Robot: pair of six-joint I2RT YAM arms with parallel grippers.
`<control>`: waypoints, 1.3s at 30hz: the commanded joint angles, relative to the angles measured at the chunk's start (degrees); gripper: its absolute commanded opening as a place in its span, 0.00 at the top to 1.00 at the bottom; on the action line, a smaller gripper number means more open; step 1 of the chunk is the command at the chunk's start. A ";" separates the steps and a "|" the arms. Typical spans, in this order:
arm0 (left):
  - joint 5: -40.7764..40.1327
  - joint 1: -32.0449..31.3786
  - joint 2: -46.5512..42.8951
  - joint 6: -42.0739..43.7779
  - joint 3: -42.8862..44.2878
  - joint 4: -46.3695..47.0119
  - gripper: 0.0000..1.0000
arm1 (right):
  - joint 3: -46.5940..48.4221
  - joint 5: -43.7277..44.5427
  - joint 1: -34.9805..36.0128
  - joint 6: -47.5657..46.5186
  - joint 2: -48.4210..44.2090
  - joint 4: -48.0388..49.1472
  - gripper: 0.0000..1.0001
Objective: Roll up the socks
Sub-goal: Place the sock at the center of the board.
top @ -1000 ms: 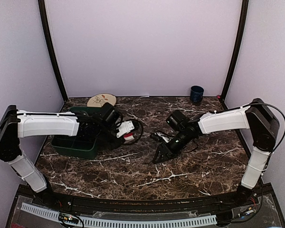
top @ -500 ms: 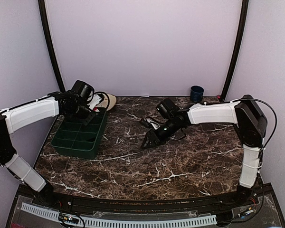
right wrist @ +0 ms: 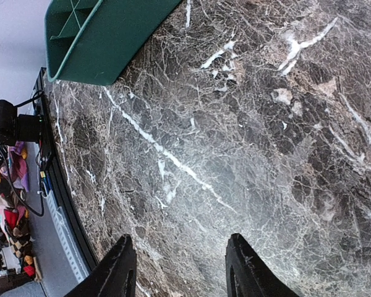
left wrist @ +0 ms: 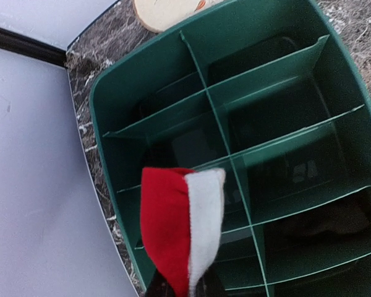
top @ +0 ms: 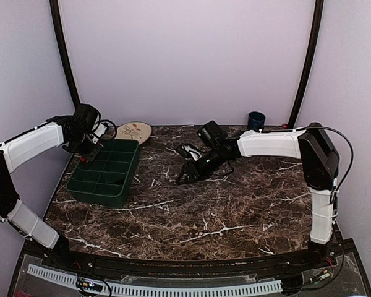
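My left claw (left wrist: 187, 289) pinched the red sock (left wrist: 173, 235) above the tray (left wrist: 349, 93); the right claw (right wrist: 180, 244) hung spread and empty. Released off-centre, the sock could snag a divider (left wrist: 210, 114) and unroll, I judged.

Green divided bin (top: 99, 192) near a round plate (top: 133, 130) (blue cup (top: 256, 121) back right).

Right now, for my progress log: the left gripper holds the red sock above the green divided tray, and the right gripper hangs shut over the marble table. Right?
No: the right gripper is open, not shut; the right wrist view shows its fingers apart over the marble table. The left gripper does hold the red sock above the green divided tray.
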 commanded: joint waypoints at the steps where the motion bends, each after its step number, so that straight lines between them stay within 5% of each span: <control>1: 1.19 3.12 1.58 -0.27 0.00 -6.03 1.00 | 0.53 0.52 0.14 -0.90 0.20 1.22 0.52; 17: 9.86 5.66 3.11 2.45 -3.23 -9.69 1.00 | 0.51 0.56 0.18 -2.72 0.01 -0.49 0.52; 39: 6.01 6.23 11.46 2.72 -1.10 -11.09 1.00 | -0.39 0.79 0.18 -4.70 -0.72 -1.60 0.52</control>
